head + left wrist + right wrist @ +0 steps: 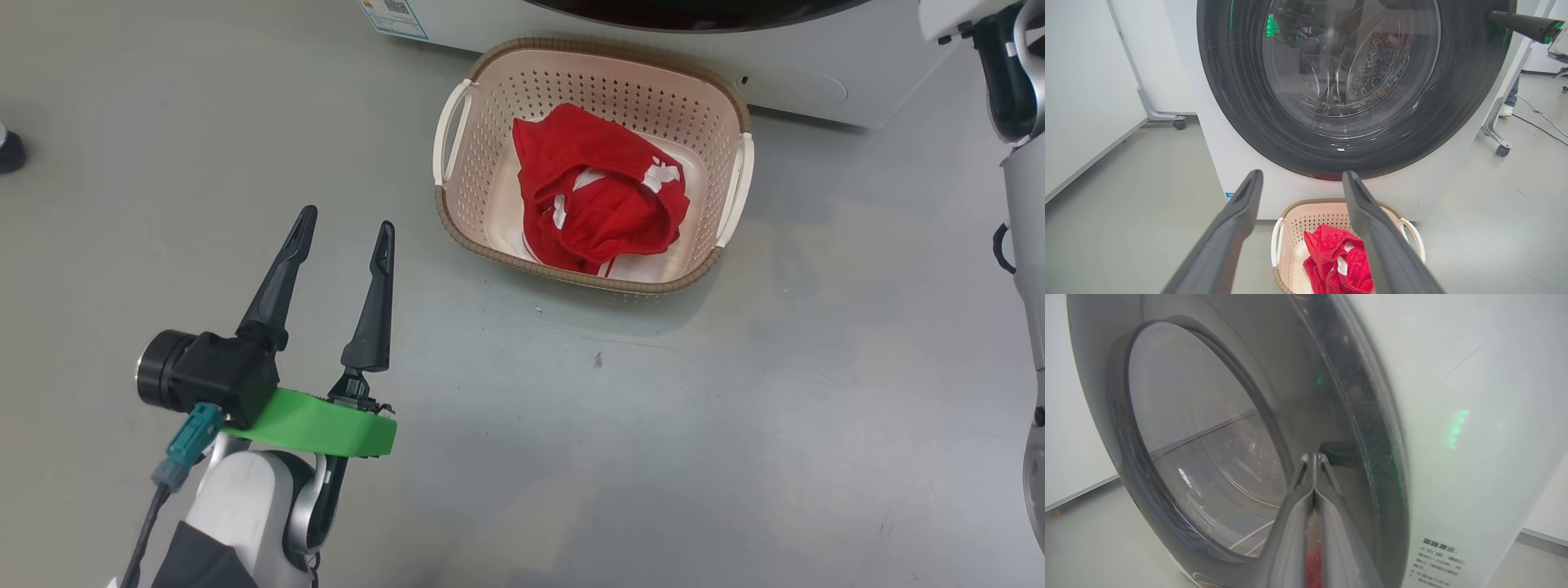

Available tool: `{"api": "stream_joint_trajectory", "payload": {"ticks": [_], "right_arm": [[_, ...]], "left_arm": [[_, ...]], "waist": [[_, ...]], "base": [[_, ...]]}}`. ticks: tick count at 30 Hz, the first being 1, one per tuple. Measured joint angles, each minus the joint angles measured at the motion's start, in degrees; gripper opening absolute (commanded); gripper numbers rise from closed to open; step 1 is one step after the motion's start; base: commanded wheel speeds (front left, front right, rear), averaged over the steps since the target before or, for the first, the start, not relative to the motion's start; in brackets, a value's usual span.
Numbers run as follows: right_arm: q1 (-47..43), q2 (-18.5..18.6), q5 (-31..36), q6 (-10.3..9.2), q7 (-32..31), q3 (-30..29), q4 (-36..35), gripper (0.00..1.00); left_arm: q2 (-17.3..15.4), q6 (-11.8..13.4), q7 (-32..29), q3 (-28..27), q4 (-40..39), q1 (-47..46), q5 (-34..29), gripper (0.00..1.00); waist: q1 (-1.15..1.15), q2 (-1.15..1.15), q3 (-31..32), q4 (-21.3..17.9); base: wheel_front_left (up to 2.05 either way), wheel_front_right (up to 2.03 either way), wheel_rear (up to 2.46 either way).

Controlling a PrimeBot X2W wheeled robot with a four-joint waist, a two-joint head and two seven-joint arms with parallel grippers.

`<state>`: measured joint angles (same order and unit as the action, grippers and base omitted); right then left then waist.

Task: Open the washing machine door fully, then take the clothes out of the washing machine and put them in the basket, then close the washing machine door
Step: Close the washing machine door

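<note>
Grey floor (735, 408); washer (1241, 171) w/ blue label (396, 16), black print (1439, 559) unreadable; left hand (348, 219) apart, right hand (1313, 457) together.

Bright, even light on my feed; soft shadow by the basket (490, 122), green glints on the washing machine door (1229, 102), right wrist view blurred.

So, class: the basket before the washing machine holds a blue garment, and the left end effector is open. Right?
Not quite: the garment is red, as the head view shows. The basket does sit before the washing machine, and the left end effector is open.
</note>
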<state>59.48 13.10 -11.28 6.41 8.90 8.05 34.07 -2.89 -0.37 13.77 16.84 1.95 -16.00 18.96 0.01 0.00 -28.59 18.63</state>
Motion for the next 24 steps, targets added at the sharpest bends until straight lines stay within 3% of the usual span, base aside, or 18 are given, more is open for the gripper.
{"api": "stream_joint_trajectory", "payload": {"ticks": [16, 24], "right_arm": [[2.5, -0.1, -0.1, -0.07, 2.6, -0.5, 6.0, 0.00], [0.4, -2.7, -2.8, -0.02, 4.1, -0.4, 7.5, 0.00]], "left_arm": [[0.3, 0.0, 0.5, 0.4, 3.3, -1.5, 0.0, 1.00], [0.4, 0.0, 0.5, 0.2, 5.2, -1.5, 0.0, 1.00]], "waist": [[0.00, 0.00, 0.3, 0.7], [0.00, 0.00, 2.6, 0.3]], "base": [[0.00, 0.00, 0.00], [0.00, 0.00, 0.00]]}}
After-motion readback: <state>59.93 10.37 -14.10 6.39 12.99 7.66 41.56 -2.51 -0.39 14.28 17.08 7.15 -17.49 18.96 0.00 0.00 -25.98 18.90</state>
